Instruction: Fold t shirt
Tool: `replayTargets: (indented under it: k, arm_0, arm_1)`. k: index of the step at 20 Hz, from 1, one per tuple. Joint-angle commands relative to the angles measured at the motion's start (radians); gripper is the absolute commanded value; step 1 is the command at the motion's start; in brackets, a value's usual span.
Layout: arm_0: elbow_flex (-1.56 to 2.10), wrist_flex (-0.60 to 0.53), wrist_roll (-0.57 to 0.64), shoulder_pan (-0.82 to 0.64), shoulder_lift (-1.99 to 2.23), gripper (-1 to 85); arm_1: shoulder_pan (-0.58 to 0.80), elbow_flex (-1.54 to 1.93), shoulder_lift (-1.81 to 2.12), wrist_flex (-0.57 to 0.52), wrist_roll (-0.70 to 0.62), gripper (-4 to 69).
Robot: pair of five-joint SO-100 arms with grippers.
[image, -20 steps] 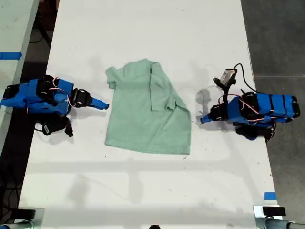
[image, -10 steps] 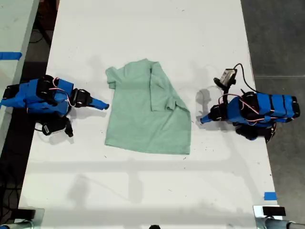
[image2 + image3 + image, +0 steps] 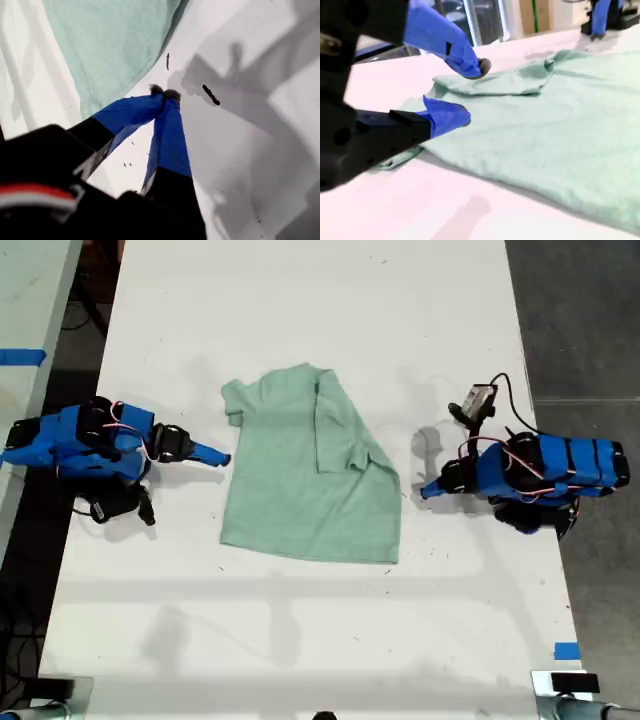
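1. The t shirt (image 3: 300, 490) lies flat near the middle of the white table (image 3: 300, 300). The side toward the exterior view's right is already turned in, with the sleeve flap (image 3: 335, 425) lying over the body. The other sleeve is spread out, unfolded.
2. Change over the last second: the arm at the exterior view's left has crept a little toward the cloth. The shirt and the other arm have not moved.
3. My second gripper (image 3: 218, 454) is on that arm. Its tip is just beside the shirt's edge, held above it and not touching. Its wrist view shows the jaws parted, both well above the table, with nothing pinched.
4. My first gripper (image 3: 428, 490) sits at the exterior view's right, a little way off the folded edge. Its jaws are pressed together at the tips on nothing, with bare table between them and the cloth.
5. Reading: one side fold looks done and the approach for the opposite side is starting. The next move likely needs the lower jaw slid under the edge before closing.
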Motion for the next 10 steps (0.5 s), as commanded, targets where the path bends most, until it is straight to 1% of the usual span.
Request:
replayTargets:
  k: [1, 2, 3, 4, 5, 6, 7, 9, 10]
  arm_0:
    - [-0.054, -0.044, -0.173, 0.117, 0.006, 11.1]
    - [-0.051, -0.041, -0.244, 0.137, 0.006, 14.0]
    - [-0.034, -0.054, -0.250, 0.138, 0.008, 20.6]
    - [-0.014, -0.101, -0.184, 0.101, 0.008, 23.5]
    - [-0.008, -0.133, -0.118, 0.067, 0.008, 17.4]
    - [-0.015, -0.126, -0.127, 0.014, 0.008, 5.9]
    - [-0.015, -0.124, -0.156, -0.032, 0.008, 0.7]
    - [-0.020, -0.123, -0.144, -0.081, 0.008, -0.1]
    - [-0.018, -0.124, -0.146, -0.074, 0.008, -0.1]
  arm_1:
    - [0.000, 0.055, 0.015, 0.003, 0.011, -0.5]
    - [0.000, 0.055, 0.015, 0.003, 0.011, -0.5]
    - [0.000, 0.055, 0.015, 0.003, 0.011, -0.5]
    - [0.002, 0.055, 0.015, 0.003, 0.011, -0.5]
    - [0.003, 0.055, 0.015, 0.003, 0.009, -0.5]
    - [0.002, 0.055, 0.015, 0.003, 0.009, -0.5]
    - [0.002, 0.055, 0.015, 0.003, 0.009, -0.5]
    - [0.002, 0.055, 0.015, 0.003, 0.009, -0.5]
    - [0.002, 0.055, 0.015, 0.003, 0.009, -0.5]
